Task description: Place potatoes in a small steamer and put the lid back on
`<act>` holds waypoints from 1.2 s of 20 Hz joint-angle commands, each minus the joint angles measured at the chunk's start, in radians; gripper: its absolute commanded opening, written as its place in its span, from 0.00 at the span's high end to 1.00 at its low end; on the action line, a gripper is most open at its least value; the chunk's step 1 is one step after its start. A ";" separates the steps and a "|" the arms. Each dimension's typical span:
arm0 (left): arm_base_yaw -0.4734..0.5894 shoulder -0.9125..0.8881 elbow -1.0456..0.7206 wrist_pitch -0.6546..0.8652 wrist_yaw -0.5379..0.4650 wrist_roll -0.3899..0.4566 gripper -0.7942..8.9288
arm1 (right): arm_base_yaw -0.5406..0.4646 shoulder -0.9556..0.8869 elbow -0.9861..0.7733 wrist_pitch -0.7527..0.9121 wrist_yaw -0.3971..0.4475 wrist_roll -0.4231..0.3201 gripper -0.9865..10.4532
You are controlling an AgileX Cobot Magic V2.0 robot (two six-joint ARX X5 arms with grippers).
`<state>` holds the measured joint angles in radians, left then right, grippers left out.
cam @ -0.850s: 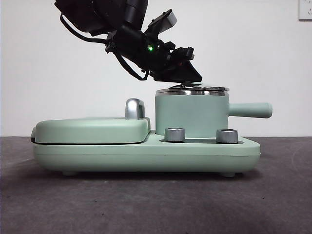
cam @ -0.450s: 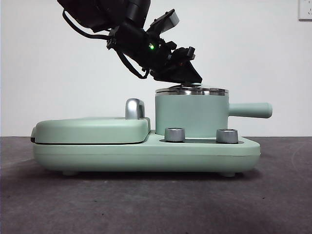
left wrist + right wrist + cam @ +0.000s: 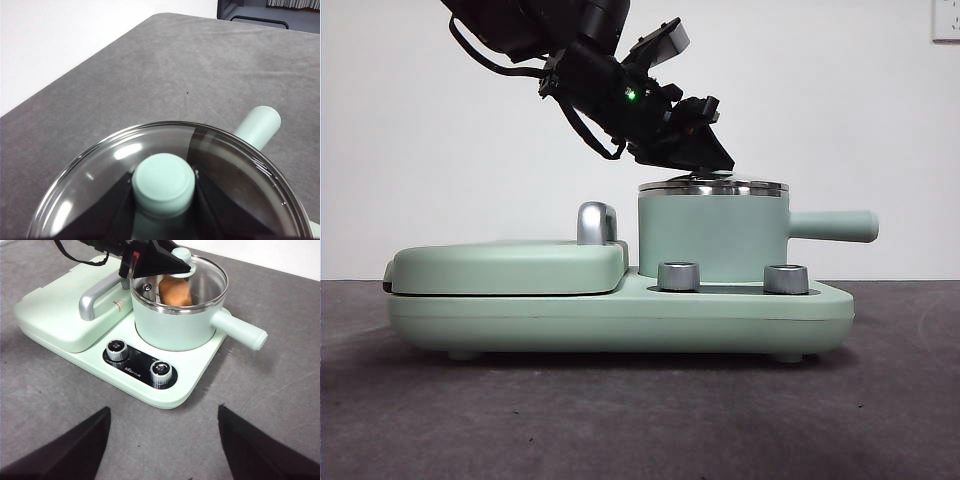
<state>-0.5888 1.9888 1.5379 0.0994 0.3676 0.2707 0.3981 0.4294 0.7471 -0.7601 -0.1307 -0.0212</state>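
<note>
Left claw (image 3: 164, 200) grips the lid (image 3: 100, 175) knob atop the steamer (image 3: 712, 235); griddle (image 3: 505, 266) alongside; right claw (image 3: 162, 450) wide open.

Left hand (image 3: 705, 165) on the lid (image 3: 713, 187) blocks the steamer (image 3: 710, 235) from above.

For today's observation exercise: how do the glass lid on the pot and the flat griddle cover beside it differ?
The lid is round, clear glass with a steel rim; the griddle cover is flat, opaque green. The lid has a small knob; the cover has a curved metal handle. The left gripper grips the lid; the cover is untouched. Both are closed.
</note>
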 commanded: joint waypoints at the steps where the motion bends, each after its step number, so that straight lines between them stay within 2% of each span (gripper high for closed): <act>1: -0.008 0.026 0.025 0.001 -0.005 0.031 0.72 | 0.005 0.001 0.004 0.002 0.001 0.012 0.62; 3: -0.008 0.026 0.025 0.001 -0.005 0.030 0.66 | 0.005 0.001 0.004 -0.004 0.001 0.014 0.62; 7: -0.008 0.019 0.025 -0.003 -0.005 0.011 0.60 | 0.005 0.000 0.004 -0.005 0.001 0.014 0.62; 9: -0.005 0.009 0.025 -0.003 -0.005 -0.013 0.60 | 0.005 0.000 0.004 -0.005 0.001 0.014 0.62; 13: 0.014 -0.044 0.025 -0.035 0.002 -0.111 0.60 | 0.005 0.000 0.004 -0.004 0.001 0.014 0.62; 20: 0.102 -0.142 0.024 -0.119 0.188 -0.343 0.61 | 0.005 0.000 0.004 -0.003 0.001 0.014 0.62; 24: 0.158 -0.183 0.016 -0.204 0.238 -0.361 0.61 | 0.005 0.000 0.004 -0.003 0.001 0.014 0.62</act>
<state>-0.4274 1.7920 1.5444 -0.0914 0.5861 -0.0563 0.3981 0.4286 0.7471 -0.7727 -0.1307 -0.0185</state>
